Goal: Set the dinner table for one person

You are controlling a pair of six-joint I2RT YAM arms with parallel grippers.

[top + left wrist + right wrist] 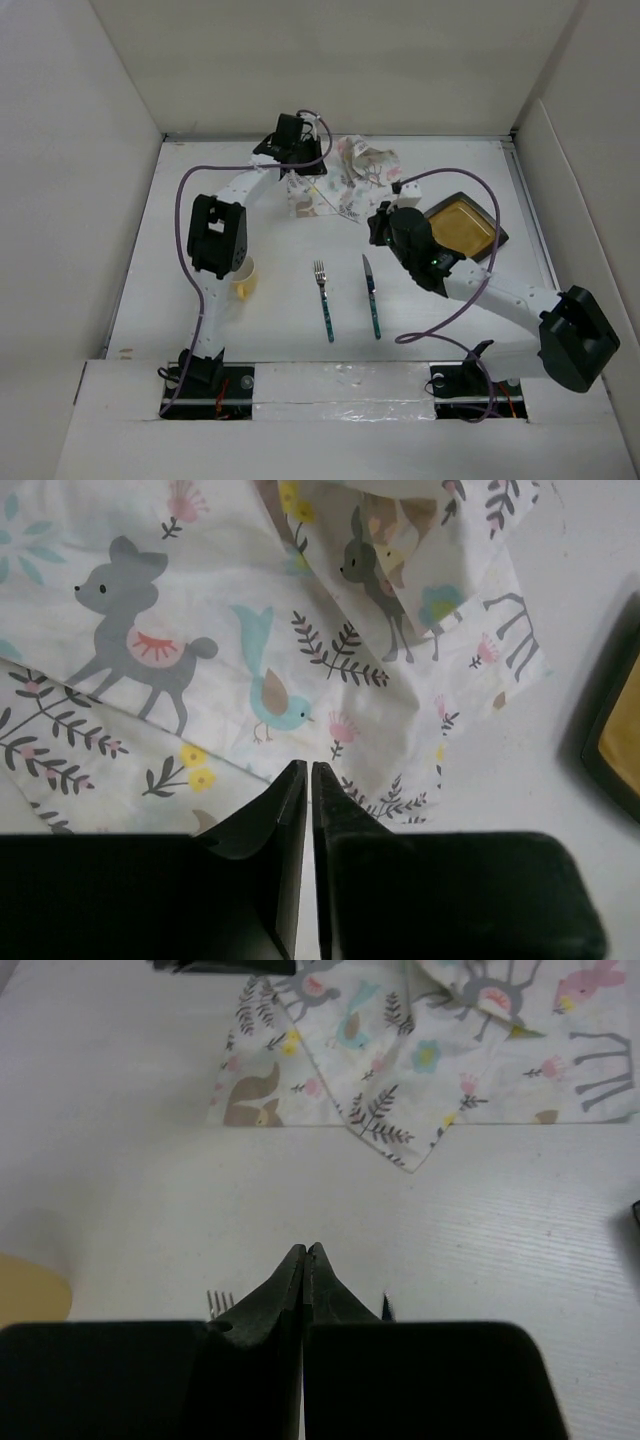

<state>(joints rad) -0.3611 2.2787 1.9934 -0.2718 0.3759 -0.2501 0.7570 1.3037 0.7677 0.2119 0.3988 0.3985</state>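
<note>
Over rumpled deer-print mat (200,630), left pincer (307,775), seemingly closed.

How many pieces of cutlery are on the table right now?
2. A fork lies near the middle, with a knife just right of it, roughly parallel. More could be hidden under the crumpled mat.

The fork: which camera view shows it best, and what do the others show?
The top external view: the whole fork lies beside the knife. The right wrist view shows only its tine tips past the jaws; the left wrist view shows none.
</note>
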